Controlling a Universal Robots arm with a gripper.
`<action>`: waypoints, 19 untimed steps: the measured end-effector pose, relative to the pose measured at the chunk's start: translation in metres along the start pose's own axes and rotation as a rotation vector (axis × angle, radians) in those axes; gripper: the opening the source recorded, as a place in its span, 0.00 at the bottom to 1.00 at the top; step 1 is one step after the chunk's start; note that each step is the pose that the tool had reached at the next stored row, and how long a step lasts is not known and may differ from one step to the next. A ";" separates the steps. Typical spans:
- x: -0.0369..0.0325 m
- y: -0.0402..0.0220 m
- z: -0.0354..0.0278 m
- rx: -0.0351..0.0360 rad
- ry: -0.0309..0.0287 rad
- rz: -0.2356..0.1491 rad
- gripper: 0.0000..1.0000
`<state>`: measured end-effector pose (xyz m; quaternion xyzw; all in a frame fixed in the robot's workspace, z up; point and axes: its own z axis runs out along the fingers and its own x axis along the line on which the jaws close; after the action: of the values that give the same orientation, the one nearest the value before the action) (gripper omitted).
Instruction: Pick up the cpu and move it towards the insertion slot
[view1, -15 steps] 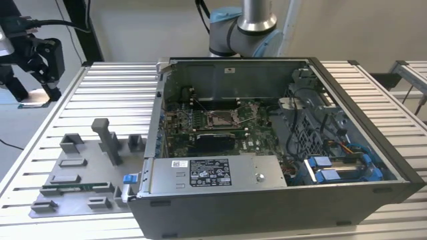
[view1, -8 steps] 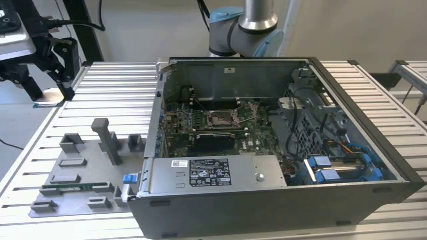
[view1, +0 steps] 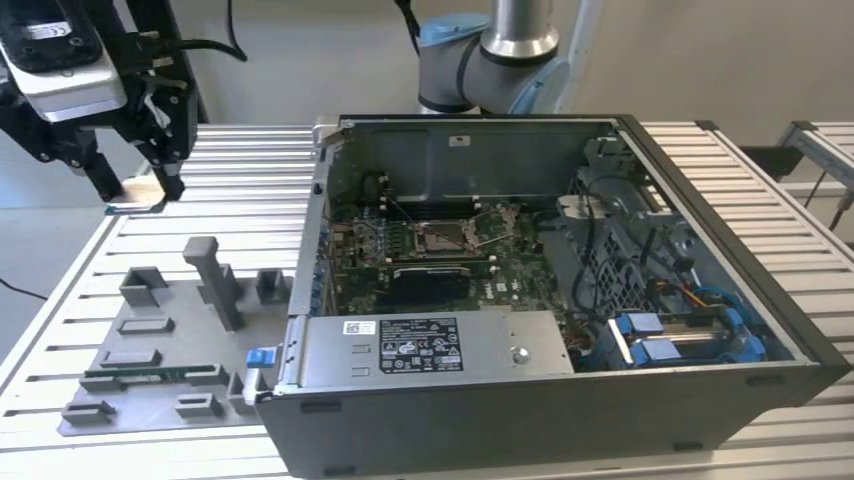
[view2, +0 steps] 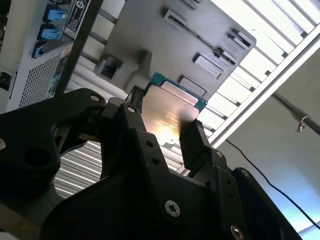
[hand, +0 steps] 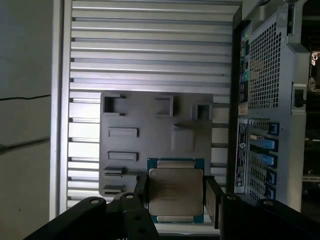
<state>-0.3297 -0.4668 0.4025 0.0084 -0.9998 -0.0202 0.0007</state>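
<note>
Clamping the cpu (hand: 176, 182) by two opposite edges above the tabletop (hand: 150, 50), my gripper (hand: 177, 192) grips it; I judge it light, stiff, fragile underneath.

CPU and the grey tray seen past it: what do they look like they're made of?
The cpu: apparently a metal lid, silvery satin, catching a warm glare in the second wrist view, seated on a teal-green board rim. The tray: uniform matte grey with molded recesses, probably plastic.

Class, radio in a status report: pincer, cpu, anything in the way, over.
Pincer shut on cpu, aloft beside computer case. Insertion slot inside case, far off. Case wall between.
</note>
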 end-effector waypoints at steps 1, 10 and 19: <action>-0.0045 -0.0001 0.0000 -0.0001 0.0001 0.000 0.00; -0.0455 -0.0007 -0.0001 -0.0003 0.0000 0.000 0.00; -0.0864 -0.0014 -0.0002 -0.0002 0.0000 0.000 0.00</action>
<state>-0.2433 -0.4668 0.4025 0.0084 -0.9998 -0.0203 0.0008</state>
